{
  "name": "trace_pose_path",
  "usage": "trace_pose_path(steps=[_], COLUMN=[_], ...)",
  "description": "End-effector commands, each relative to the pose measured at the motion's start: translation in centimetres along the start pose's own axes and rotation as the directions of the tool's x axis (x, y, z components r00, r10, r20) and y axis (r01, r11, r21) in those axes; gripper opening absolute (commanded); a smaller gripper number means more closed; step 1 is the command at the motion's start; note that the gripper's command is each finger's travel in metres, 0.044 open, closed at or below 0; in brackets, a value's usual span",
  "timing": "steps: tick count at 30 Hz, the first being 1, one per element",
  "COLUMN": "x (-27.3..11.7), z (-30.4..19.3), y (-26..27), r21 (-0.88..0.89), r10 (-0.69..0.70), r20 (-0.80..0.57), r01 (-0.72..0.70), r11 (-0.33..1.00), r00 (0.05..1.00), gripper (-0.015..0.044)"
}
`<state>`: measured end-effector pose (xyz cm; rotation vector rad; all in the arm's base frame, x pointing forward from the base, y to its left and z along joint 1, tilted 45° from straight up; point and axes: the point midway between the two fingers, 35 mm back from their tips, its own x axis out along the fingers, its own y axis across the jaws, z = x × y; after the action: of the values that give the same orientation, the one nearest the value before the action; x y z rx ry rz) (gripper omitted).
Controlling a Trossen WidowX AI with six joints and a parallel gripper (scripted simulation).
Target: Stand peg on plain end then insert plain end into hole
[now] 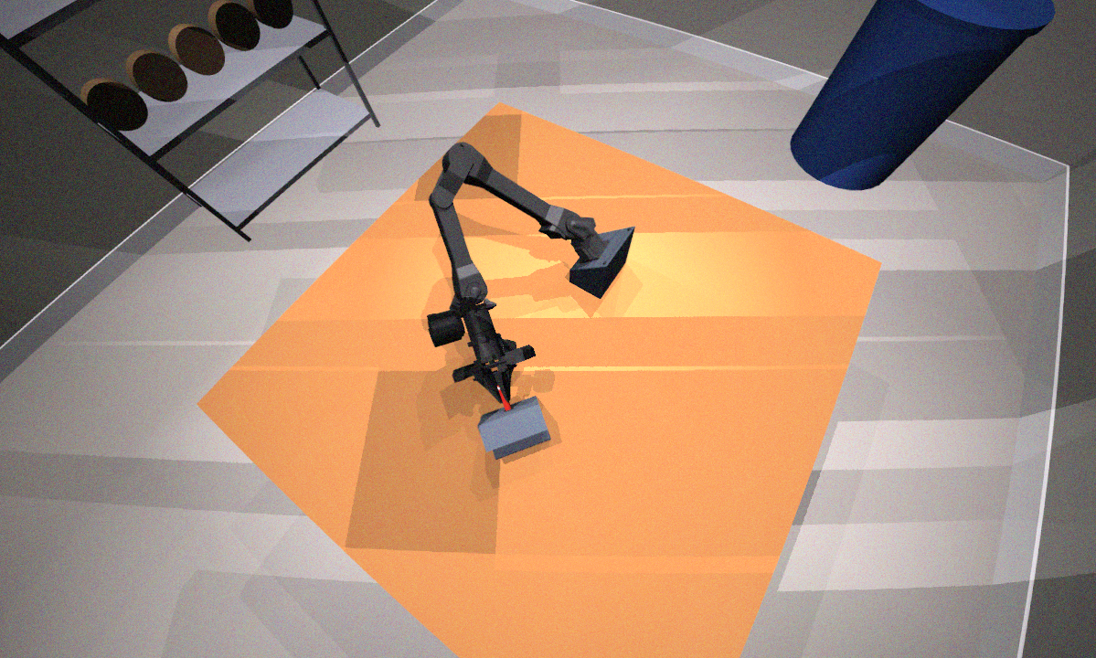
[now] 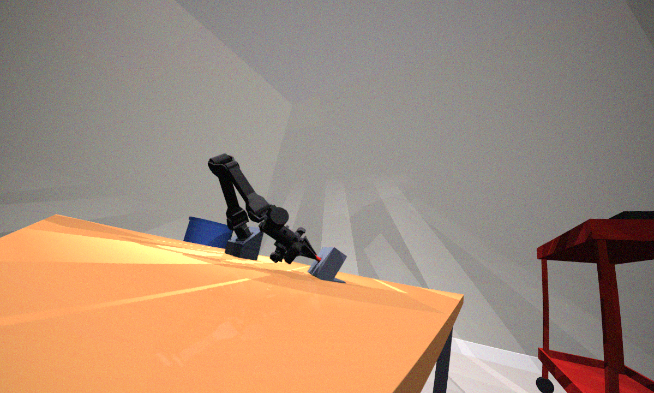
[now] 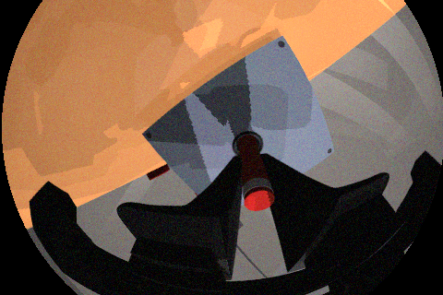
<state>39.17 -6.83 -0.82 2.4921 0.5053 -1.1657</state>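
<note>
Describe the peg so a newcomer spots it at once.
On the orange table, find the small blue-grey sloped panel in front of the black arm. The peg is the thin red rod slanting from the gripper into that panel's hole. Its red colour sets it apart from the black fingers and blue-grey panel.

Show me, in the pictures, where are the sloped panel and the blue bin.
Sloped panel (image 1: 516, 427) (image 2: 330, 263) (image 3: 272, 106): top, exterior and wrist views; on its body, side, face.
Blue bin (image 1: 903, 98) (image 2: 205, 232): top, exterior; outer wall.
</note>
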Motion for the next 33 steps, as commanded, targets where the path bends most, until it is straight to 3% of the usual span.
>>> trace_pose_path(steps=[1,13,29,33], x=[0.23,0.16,-0.05,-0.53], z=[0.15,0.05,0.03,-0.01], y=[0.03,-0.02,0.00,0.06], r21=[0.004,0.001,0.001,0.001], r10=[0.001,-0.001,-0.001,-0.001], r20=[0.005,0.001,0.001,0.002], r01=[-0.001,0.001,0.001,0.001], r11=[1.000,1.000,1.000,1.000], r00=[1.000,1.000,1.000,1.000], gripper=[0.0000,0.0000,0.0420,0.0440])
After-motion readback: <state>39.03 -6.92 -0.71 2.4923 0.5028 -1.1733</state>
